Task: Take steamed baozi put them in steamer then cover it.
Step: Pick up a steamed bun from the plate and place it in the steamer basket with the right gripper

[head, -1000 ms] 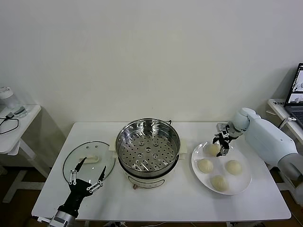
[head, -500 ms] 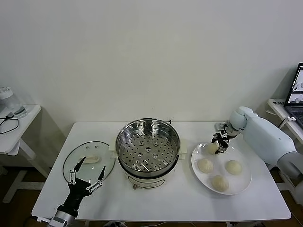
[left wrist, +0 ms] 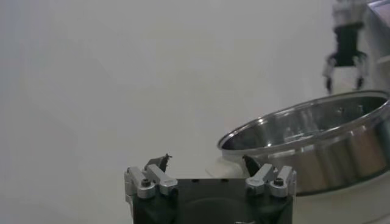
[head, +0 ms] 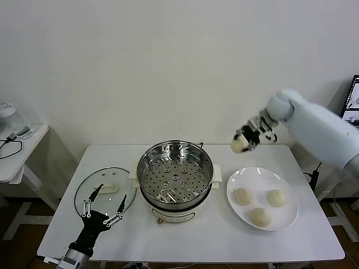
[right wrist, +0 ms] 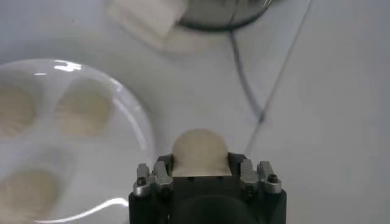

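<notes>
My right gripper (head: pixel 244 140) hangs in the air above the table between the steamer (head: pixel 175 175) and the plate, shut on one cream-white baozi (head: pixel 238 144); the right wrist view shows that baozi (right wrist: pixel 199 153) clamped between the jaws. Three more baozi (head: pixel 243 196) (head: pixel 276 198) (head: pixel 259 216) lie on the white plate (head: pixel 247 177). The steel steamer holds only its perforated tray. The glass cover (head: pixel 92 189) lies flat on the table left of the steamer. My left gripper (head: pixel 102 210) rests open at the table's front left, just before the cover.
A side table (head: pixel 14 151) with a jar and cables stands at the far left. A laptop (head: pixel 352 106) shows at the right edge. A thin cable (right wrist: pixel 271 91) runs over the table behind the steamer.
The right gripper closed on the baozi at the plate's back, lifted it off, and carried it up and slightly toward the steamer. The left arm stayed still.
</notes>
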Controlling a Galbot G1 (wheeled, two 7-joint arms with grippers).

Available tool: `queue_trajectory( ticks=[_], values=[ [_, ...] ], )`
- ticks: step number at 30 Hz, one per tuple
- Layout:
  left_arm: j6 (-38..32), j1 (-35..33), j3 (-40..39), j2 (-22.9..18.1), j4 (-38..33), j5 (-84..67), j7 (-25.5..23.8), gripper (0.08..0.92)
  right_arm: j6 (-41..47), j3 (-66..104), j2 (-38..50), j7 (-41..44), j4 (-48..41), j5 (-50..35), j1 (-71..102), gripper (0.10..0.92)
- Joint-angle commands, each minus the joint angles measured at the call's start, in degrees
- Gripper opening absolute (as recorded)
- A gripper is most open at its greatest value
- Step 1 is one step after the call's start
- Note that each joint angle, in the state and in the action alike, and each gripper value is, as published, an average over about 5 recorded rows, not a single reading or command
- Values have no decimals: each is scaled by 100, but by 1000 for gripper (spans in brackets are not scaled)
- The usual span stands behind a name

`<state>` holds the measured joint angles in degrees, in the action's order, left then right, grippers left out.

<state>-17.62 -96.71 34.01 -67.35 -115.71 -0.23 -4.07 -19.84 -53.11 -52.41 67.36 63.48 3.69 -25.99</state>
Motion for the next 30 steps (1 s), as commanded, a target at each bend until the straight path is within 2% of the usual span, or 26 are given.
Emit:
queue_trajectory(
  ticks=[1,8,16,30],
  values=[
    [-105,-5,-74,5,56,1,-45,823,-1157,-1037,-720,-76,792,-459,-1422,628],
    [-112,27,-109,29,18,-2,-33,823,-1597,-1209,-1416,-39,842,93,-1043,628],
    [-134,28,-105,34,0,-5,-29,823,-1753,-1173,-2129,87,273,728,-249,640],
    [-229,-33,-45,11,-68,-11,-20,823,-1732,-1023,-2635,68,-480,1465,406,640]
  ],
)
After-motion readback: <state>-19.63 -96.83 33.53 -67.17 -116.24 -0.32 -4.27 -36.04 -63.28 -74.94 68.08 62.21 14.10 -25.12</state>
